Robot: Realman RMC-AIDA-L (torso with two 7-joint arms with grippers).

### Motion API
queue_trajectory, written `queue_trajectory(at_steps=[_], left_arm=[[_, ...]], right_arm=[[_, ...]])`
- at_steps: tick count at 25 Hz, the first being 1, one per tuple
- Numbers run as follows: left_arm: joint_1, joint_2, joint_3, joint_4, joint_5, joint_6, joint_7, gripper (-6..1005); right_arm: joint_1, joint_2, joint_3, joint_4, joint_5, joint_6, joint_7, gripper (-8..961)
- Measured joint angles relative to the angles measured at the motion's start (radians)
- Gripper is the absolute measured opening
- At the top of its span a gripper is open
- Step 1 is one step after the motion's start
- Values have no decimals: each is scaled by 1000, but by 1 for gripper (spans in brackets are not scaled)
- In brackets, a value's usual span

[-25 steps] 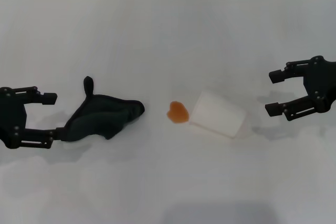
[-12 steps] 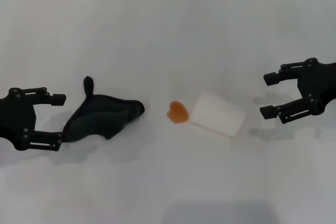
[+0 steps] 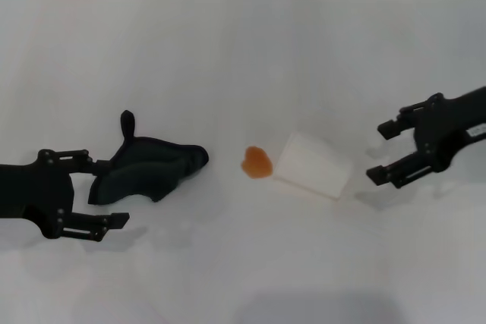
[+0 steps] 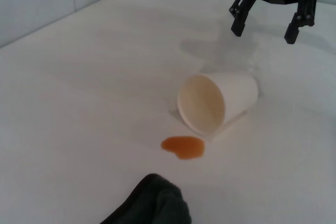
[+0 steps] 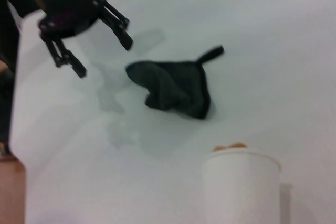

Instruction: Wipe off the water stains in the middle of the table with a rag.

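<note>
The black rag [image 3: 148,166] lies crumpled on the white table [image 3: 228,51], left of centre, its loop pointing away from me. The small orange water stain [image 3: 257,162] sits mid-table, apart from the rag. My left gripper [image 3: 112,190] is open at the rag's left end, its upper finger next to the cloth. My right gripper [image 3: 377,154] is open, just right of the tipped cup. The left wrist view shows the stain [image 4: 183,146], the rag's tip [image 4: 152,203] and the far right gripper [image 4: 262,33]. The right wrist view shows the rag [image 5: 170,85] and the left gripper [image 5: 102,56].
A white paper cup [image 3: 315,165] lies on its side just right of the stain, mouth toward it; it also shows in the left wrist view [image 4: 218,102] and the right wrist view [image 5: 242,184]. The table's far edge meets a wall.
My left gripper has moved right, up to the rag's left end. My right gripper has moved left toward the cup and tilted. Rag, stain and cup have not moved.
</note>
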Motion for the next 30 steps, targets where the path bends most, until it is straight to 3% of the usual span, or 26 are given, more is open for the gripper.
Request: queue_trajectory(at_steps=[15,30], left_arm=[[-22,0,1,5,9,-3,11,876],[-42,-2,2,8,9,1,11,875]], right_arm=[[159,2,-259,-25,-132,95,403,868],[236,9,-373,92,-145,193,477,869]])
